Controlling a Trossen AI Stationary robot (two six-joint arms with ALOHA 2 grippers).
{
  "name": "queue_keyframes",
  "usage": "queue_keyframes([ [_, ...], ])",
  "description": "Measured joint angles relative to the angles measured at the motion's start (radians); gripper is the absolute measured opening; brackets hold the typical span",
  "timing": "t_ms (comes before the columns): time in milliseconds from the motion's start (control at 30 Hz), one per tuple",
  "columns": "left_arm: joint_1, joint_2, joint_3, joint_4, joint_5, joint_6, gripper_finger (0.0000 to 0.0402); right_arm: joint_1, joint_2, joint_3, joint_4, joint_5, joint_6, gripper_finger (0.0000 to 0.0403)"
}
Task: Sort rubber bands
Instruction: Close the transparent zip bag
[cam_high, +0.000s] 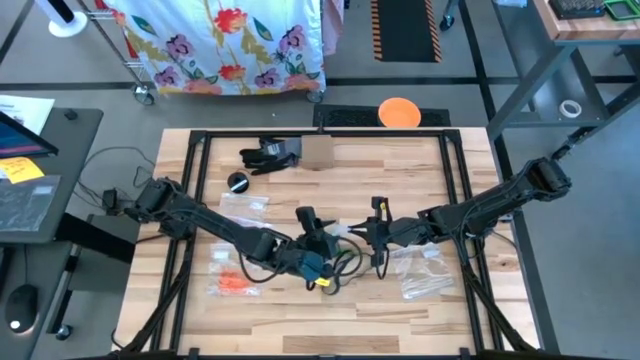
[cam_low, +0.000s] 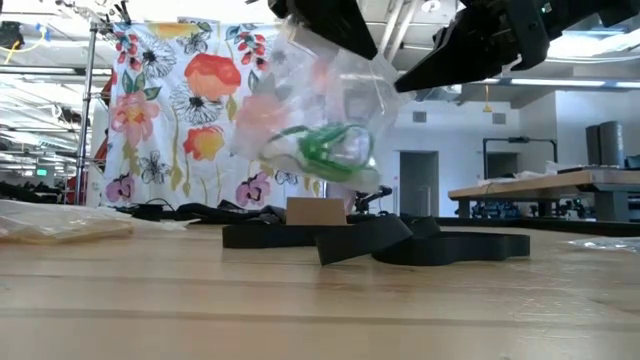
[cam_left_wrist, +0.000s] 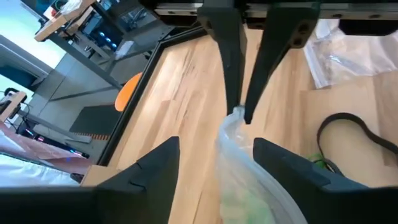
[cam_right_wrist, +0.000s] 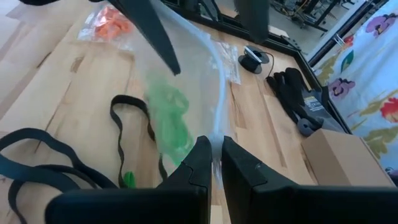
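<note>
Green rubber bands (cam_right_wrist: 169, 123) inside clear bag (cam_right_wrist: 193, 56), pinched by right claw (cam_right_wrist: 213, 163), left claw (cam_left_wrist: 214, 165) agape alongside.

Bag (cam_right_wrist: 186, 81) with rubber bands (cam_right_wrist: 169, 121) inside pinched in right end effector (cam_right_wrist: 213, 163), above worktop (cam_right_wrist: 68, 93); left end effector (cam_left_wrist: 214, 163) opposite, straddling bag.

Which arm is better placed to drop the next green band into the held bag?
Probably the left. The right gripper is shut on the clear bag of green rubber bands, holding it up. The left gripper is open beside the bag.
</note>
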Motion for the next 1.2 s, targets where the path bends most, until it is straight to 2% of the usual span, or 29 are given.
queue_keyframes([
  [167, 0.001, 0.0, 0.0, -0.001, -0.006, -0.001, 0.0154, 0.0, 0.0, 0.0, -0.001, 0.0, 0.002, 0.0016],
  [267, 0.001, 0.0, 0.0, -0.011, -0.007, 0.001, 0.0099, 0.0, 0.0, 0.0, 0.0, -0.001, 0.002, 0.0016],
  [367, 0.001, 0.0, 0.0, -0.013, -0.01, 0.005, 0.0024, 0.0, 0.0, 0.001, 0.0, -0.002, 0.002, 0.0019],
  [400, 0.001, 0.0, 0.0, -0.011, -0.012, 0.007, 0.0013, 0.0, 0.0, 0.001, -0.001, -0.002, 0.002, 0.0022],
  [533, 0.001, 0.0, 0.0, -0.009, -0.023, 0.009, 0.0003, 0.0, 0.0, 0.001, -0.004, -0.003, 0.007, 0.0047],
  [700, 0.001, 0.0, 0.0, -0.01, -0.023, 0.009, 0.0001, 0.018, -0.001, 0.001, -0.002, 0.004, -0.012, 0.0115],
  [767, 0.001, 0.0, 0.0, -0.01, -0.023, 0.009, 0.0001, 0.036, -0.001, 0.001, 0.022, 0.054, -0.055, 0.015],
  [867, 0.0, 0.0, 0.0, -0.016, -0.01, 0.009, 0.0001, 0.072, -0.001, 0.001, 0.073, 0.193, -0.137, 0.0203],
  [933, -0.008, -0.008, 0.0, -0.059, -0.006, 0.0, 0.0001, 0.106, -0.003, 0.001, 0.113, 0.362, -0.182, 0.0228],
  [1033, -0.041, -0.056, 0.0, -0.203, -0.032, -0.08, 0.0, 0.17, -0.02, 0.002, 0.11, 0.591, -0.214, 0.0244],
  [1100, -0.073, -0.112, 0.0, -0.338, -0.037, -0.147, 0.0, 0.207, -0.033, 0.002, 0.06, 0.639, -0.204, 0.0244],
  [1200, -0.128, -0.204, 0.0, -0.561, -0.032, -0.31, 0.0, 0.242, -0.046, 0.002, 0.012, 0.645, -0.16, 0.0241],
])
